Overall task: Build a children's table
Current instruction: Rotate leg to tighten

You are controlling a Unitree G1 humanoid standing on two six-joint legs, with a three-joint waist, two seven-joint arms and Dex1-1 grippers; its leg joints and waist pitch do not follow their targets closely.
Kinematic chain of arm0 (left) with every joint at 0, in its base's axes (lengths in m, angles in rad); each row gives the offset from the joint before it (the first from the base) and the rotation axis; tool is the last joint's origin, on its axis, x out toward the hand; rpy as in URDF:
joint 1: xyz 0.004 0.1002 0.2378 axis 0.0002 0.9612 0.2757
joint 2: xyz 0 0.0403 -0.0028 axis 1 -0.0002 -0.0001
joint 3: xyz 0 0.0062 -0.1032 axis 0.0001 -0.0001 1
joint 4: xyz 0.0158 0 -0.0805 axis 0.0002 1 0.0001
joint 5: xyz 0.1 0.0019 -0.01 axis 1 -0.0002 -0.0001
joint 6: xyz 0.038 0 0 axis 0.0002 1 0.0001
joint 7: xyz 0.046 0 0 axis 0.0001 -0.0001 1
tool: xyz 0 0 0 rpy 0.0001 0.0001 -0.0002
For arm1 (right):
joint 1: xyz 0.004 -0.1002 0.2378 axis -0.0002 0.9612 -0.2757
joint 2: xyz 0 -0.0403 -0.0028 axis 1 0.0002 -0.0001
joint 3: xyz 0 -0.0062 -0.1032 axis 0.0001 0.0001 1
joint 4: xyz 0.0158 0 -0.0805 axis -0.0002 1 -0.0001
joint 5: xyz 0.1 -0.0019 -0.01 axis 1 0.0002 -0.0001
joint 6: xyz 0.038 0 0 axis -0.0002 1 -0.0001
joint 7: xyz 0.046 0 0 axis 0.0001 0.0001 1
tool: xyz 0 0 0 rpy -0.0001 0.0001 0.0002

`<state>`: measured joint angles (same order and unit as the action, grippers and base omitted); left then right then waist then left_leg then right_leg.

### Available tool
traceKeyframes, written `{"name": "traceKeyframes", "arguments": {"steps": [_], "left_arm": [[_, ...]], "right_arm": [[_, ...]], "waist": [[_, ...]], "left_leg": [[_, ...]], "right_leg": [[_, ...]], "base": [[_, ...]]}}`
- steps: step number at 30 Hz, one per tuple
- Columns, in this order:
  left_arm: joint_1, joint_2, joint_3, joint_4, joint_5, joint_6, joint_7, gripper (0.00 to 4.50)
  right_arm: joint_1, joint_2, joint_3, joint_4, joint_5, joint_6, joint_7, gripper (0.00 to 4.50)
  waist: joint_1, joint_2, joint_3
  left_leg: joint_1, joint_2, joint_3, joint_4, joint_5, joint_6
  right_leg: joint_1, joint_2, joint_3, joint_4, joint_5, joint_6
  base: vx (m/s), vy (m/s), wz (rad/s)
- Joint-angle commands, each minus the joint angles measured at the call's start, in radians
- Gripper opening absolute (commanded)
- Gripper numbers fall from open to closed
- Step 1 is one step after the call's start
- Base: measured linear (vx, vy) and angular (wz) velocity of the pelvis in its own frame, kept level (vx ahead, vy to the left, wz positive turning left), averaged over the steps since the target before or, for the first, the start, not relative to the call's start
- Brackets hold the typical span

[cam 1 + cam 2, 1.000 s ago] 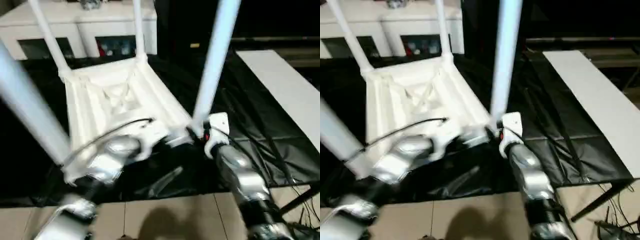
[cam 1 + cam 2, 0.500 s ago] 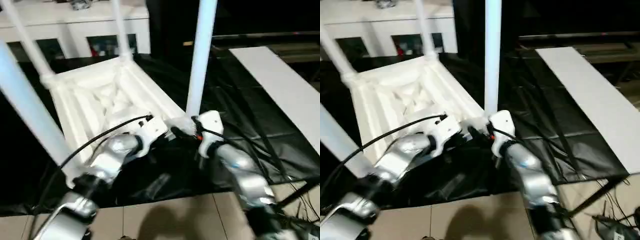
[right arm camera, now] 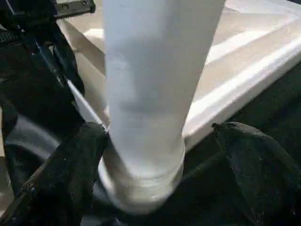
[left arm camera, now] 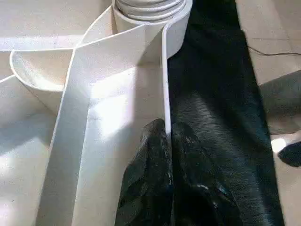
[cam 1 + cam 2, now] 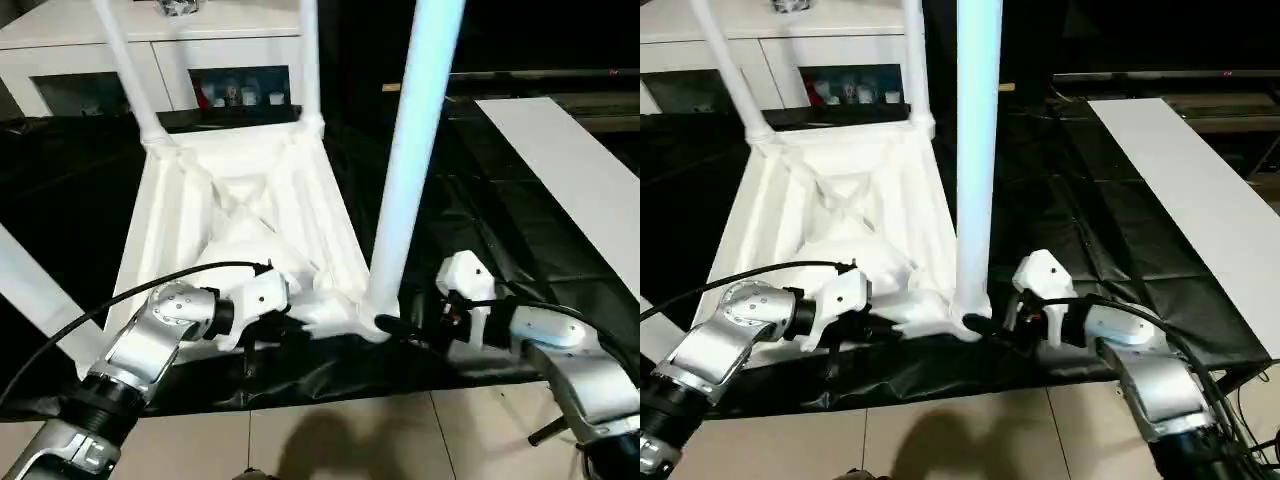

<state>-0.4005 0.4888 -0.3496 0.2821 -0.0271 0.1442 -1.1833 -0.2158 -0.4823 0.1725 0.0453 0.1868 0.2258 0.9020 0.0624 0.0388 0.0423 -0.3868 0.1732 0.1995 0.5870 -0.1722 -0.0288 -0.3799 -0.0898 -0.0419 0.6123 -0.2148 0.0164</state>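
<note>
The black sheet (image 5: 480,250) is covering a work table, and lying upside down on it is the children's table (image 5: 240,215), ribbed underside (image 5: 840,200) facing up and its legs standing straight up from the corner sockets. The nearest leg (image 5: 410,160) is rising at the near right corner, its base sitting in the round socket (image 4: 150,14) there; two more legs (image 5: 130,70) are standing at the far corners, and a fourth is cutting across the left edge of the head view. Behind the table, a white cabinet (image 5: 150,45) with glass doors is sitting against the wall, and a flat white board (image 5: 570,190) is lying on the sheet well off to the right.

Over to the arms now. The left gripper (image 4: 168,141) is reaching in from the left along the near edge, its two black fingers pressed together on the thin rim of the tabletop (image 4: 165,84), pinching it just short of that corner socket. The right gripper (image 3: 155,141) is coming in from the right, jaws spread wide, one finger (image 3: 70,165) on each side of the near leg's base, the left finger right up against the tube, the other standing apart from it.
</note>
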Motion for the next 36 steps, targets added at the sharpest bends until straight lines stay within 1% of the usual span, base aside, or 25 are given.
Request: {"name": "traceKeyframes", "arguments": {"steps": [1,2,4,8,9,10,11,13,14,15,18,19,20,21,22,23,24,25,27,28,30,32,33,34,36], "left_arm": [[0.006,-0.005,-0.035,-0.014,0.001,0.003,-0.031,0.0],[0.003,-0.008,-0.035,-0.009,0.005,0.002,-0.028,0.0],[-0.003,-0.007,-0.037,-0.002,0.01,-0.004,-0.023,0.0],[-0.005,-0.005,-0.037,-0.003,0.012,0.0,-0.019,0.0],[-0.005,-0.005,-0.037,-0.003,0.012,0.001,-0.019,0.0],[-0.005,-0.005,-0.033,-0.006,0.011,0.004,-0.019,0.0],[-0.005,-0.005,-0.032,-0.005,0.01,0.004,-0.019,0.0],[-0.006,-0.004,-0.031,-0.002,0.013,0.002,-0.019,0.0],[-0.006,-0.003,-0.031,0.0,0.014,0.001,-0.019,0.0],[-0.006,-0.003,-0.03,0.001,0.015,0.0,-0.019,0.0],[-0.011,-0.009,-0.03,0.018,0.03,-0.012,0.006,0.0],[-0.023,-0.03,-0.028,0.041,0.053,-0.007,0.058,0.0],[-0.023,-0.03,-0.028,0.041,0.053,-0.007,0.058,0.0],[-0.035,-0.051,-0.027,0.061,0.071,0.006,0.106,0.0],[-0.042,-0.064,-0.025,0.072,0.079,0.018,0.133,0.0],[-0.059,-0.094,-0.02,0.098,0.092,0.035,0.188,0.0],[-0.076,-0.129,-0.01,0.122,0.096,0.066,0.242,0.0],[-0.092,-0.163,-0.001,0.146,0.097,0.092,0.287,0.0],[-0.127,-0.222,0.011,0.197,0.107,0.118,0.375,0.0],[-0.151,-0.256,0.016,0.236,0.116,0.124,0.426,0.0],[-0.196,-0.31,0.035,0.307,0.137,0.128,0.548,0.0],[-0.218,-0.338,0.044,0.338,0.137,0.124,0.577,0.0],[-0.225,-0.345,0.047,0.347,0.136,0.121,0.58,0.0],[-0.23,-0.348,0.047,0.354,0.137,0.117,0.578,0.0],[-0.231,-0.339,0.042,0.352,0.143,0.103,0.558,0.0]], "right_arm": [[-0.018,0.004,0.019,0.013,-0.014,-0.004,0.006,3.96],[-0.029,0.014,0.029,0.037,-0.031,-0.005,-0.003,3.96],[-0.044,0.018,0.044,0.069,-0.049,-0.008,-0.009,3.76],[-0.053,0.014,0.058,0.099,-0.06,-0.022,-0.003,3.42],[-0.054,0.015,0.057,0.101,-0.06,-0.022,-0.005,3.33],[-0.061,0.024,0.05,0.114,-0.058,-0.02,-0.013,3.21],[-0.063,0.025,0.049,0.117,-0.058,-0.021,-0.013,3.06],[-0.066,0.027,0.047,0.123,-0.058,-0.023,-0.014,3.0],[-0.066,0.027,0.047,0.124,-0.058,-0.023,-0.012,2.91],[-0.067,0.027,0.048,0.127,-0.057,-0.026,-0.01,2.72],[-0.067,0.034,0.043,0.141,-0.066,-0.029,-0.039,2.61],[-0.076,0.069,0.025,0.172,-0.082,-0.017,-0.123,2.58],[-0.076,0.069,0.025,0.172,-0.082,-0.017,-0.123,2.56],[-0.084,0.107,0.005,0.201,-0.095,0.0,-0.205,2.55],[-0.088,0.13,-0.006,0.215,-0.099,0.011,-0.251,2.54],[-0.094,0.175,-0.028,0.236,-0.102,0.033,-0.334,2.54],[-0.099,0.223,-0.046,0.253,-0.104,0.055,-0.413,2.53],[-0.104,0.266,-0.058,0.266,-0.109,0.073,-0.485,2.53],[-0.117,0.346,-0.064,0.283,-0.106,0.096,-0.572,2.52],[-0.131,0.397,-0.067,0.298,-0.109,0.103,-0.634,2.52],[-0.166,0.483,-0.073,0.341,-0.1,0.122,-0.715,2.52],[-0.197,0.524,-0.065,0.371,-0.105,0.106,-0.734,2.51],[-0.209,0.533,-0.056,0.378,-0.108,0.097,-0.724,2.51],[-0.217,0.536,-0.046,0.378,-0.114,0.084,-0.709,2.51],[-0.214,0.523,-0.032,0.348,-0.118,0.052,-0.671,2.51]], "waist": [[-0.002,-0.01,-0.054],[-0.001,-0.011,-0.055],[-0.001,-0.01,-0.057],[0.001,-0.011,-0.055],[0.0,-0.011,-0.053],[-0.002,-0.014,-0.052],[-0.002,-0.012,-0.052],[-0.003,-0.012,-0.052],[-0.004,-0.013,-0.052],[-0.004,-0.012,-0.052],[-0.005,-0.013,-0.053],[-0.006,-0.013,-0.052],[-0.007,-0.013,-0.051],[-0.01,-0.013,-0.049],[-0.012,-0.014,-0.049],[-0.015,-0.017,-0.048],[-0.015,-0.014,-0.048],[-0.018,-0.016,-0.047],[-0.024,-0.016,-0.046],[-0.028,-0.014,-0.046],[-0.029,-0.014,-0.046],[-0.028,-0.016,-0.046],[-0.029,-0.015,-0.046],[-0.03,-0.015,-0.046],[-0.028,-0.015,-0.047]], "left_leg": [[0.026,0.058,-0.027,-0.074,-0.258,0.022],[0.026,0.058,-0.027,-0.073,-0.246,0.025],[0.024,0.057,-0.026,-0.07,-0.213,0.037],[0.024,0.057,-0.027,-0.071,-0.235,0.035],[0.025,0.058,-0.028,-0.074,-0.254,0.029],[0.025,0.058,-0.028,-0.075,-0.269,0.022],[0.026,0.058,-0.029,-0.076,-0.278,0.015],[0.026,0.059,-0.029,-0.077,-0.285,0.01],[0.026,0.058,-0.029,-0.076,-0.285,0.009],[0.026,0.059,-0.03,-0.077,-0.286,0.009],[0.027,0.058,-0.028,-0.076,-0.284,0.01],[0.027,0.057,-0.028,-0.076,-0.289,0.009],[0.027,0.057,-0.028,-0.076,-0.291,0.007],[0.027,0.056,-0.029,-0.078,-0.306,-0.005],[0.031,0.054,-0.029,-0.079,-0.329,-0.02],[0.03,0.053,-0.03,-0.08,-0.336,-0.034],[0.03,0.053,-0.033,-0.081,-0.342,-0.041],[0.032,0.052,-0.036,-0.083,-0.365,-0.053],[0.033,0.052,-0.037,-0.086,-0.387,-0.063],[0.037,0.05,-0.038,-0.086,-0.412,-0.071],[0.041,0.048,-0.038,-0.084,-0.427,-0.071],[0.043,0.048,-0.04,-0.083,-0.44,-0.069],[0.04,0.048,-0.041,-0.085,-0.436,-0.067],[0.032,0.048,-0.043,-0.088,-0.427,-0.063],[0.033,0.05,-0.041,-0.089,-0.422,-0.058]], "right_leg": [[0.022,-0.055,0.039,-0.073,-0.154,-0.242],[0.023,-0.055,0.039,-0.072,-0.138,-0.243],[0.024,-0.054,0.037,-0.067,-0.095,-0.254],[0.026,-0.056,0.037,-0.07,-0.13,-0.247],[0.025,-0.056,0.038,-0.073,-0.156,-0.242],[0.024,-0.056,0.038,-0.074,-0.176,-0.238],[0.024,-0.056,0.039,-0.075,-0.187,-0.235],[0.023,-0.056,0.039,-0.075,-0.19,-0.231],[0.023,-0.056,0.039,-0.075,-0.186,-0.231],[0.023,-0.056,0.039,-0.075,-0.186,-0.232],[0.023,-0.055,0.04,-0.075,-0.175,-0.234],[0.022,-0.055,0.04,-0.076,-0.186,-0.232],[0.021,-0.054,0.04,-0.077,-0.19,-0.231],[0.019,-0.056,0.04,-0.081,-0.225,-0.229],[0.015,-0.056,0.04,-0.084,-0.272,-0.22],[0.016,-0.056,0.04,-0.086,-0.305,-0.207],[0.014,-0.058,0.04,-0.086,-0.323,-0.202],[0.011,-0.058,0.038,-0.09,-0.36,-0.185],[0.007,-0.057,0.039,-0.095,-0.371,-0.174],[0.002,-0.057,0.039,-0.098,-0.396,-0.169],[-0.003,-0.058,0.041,-0.105,-0.415,-0.16],[-0.003,-0.061,0.039,-0.112,-0.441,-0.143],[-0.001,-0.06,0.039,-0.11,-0.435,-0.141],[0.005,-0.059,0.037,-0.108,-0.419,-0.136],[0.003,-0.059,0.039,-0.107,-0.395,-0.133]], "base": [[0.0,0.0,0.0],[0.0,0.0,0.0],[0.0,0.0,0.0],[0.0,0.0,0.0],[0.0,0.0,0.0],[0.0,0.0,0.0],[0.0,0.0,0.0],[0.0,0.0,0.0],[0.0,0.0,0.0],[0.0,0.0,0.0],[0.0,0.0,0.0],[0.0,0.0,0.0],[0.0,0.0,0.0],[0.0,0.0,0.0],[0.0,0.0,0.0],[0.0,0.0,0.0],[0.0,0.0,0.0],[0.0,0.0,0.0],[0.0,0.0,0.0],[0.0,0.0,0.0],[0.0,0.0,0.0],[0.0,0.0,0.0],[0.0,0.0,0.0],[0.0,0.0,0.0],[0.0,0.0,0.0]]}}
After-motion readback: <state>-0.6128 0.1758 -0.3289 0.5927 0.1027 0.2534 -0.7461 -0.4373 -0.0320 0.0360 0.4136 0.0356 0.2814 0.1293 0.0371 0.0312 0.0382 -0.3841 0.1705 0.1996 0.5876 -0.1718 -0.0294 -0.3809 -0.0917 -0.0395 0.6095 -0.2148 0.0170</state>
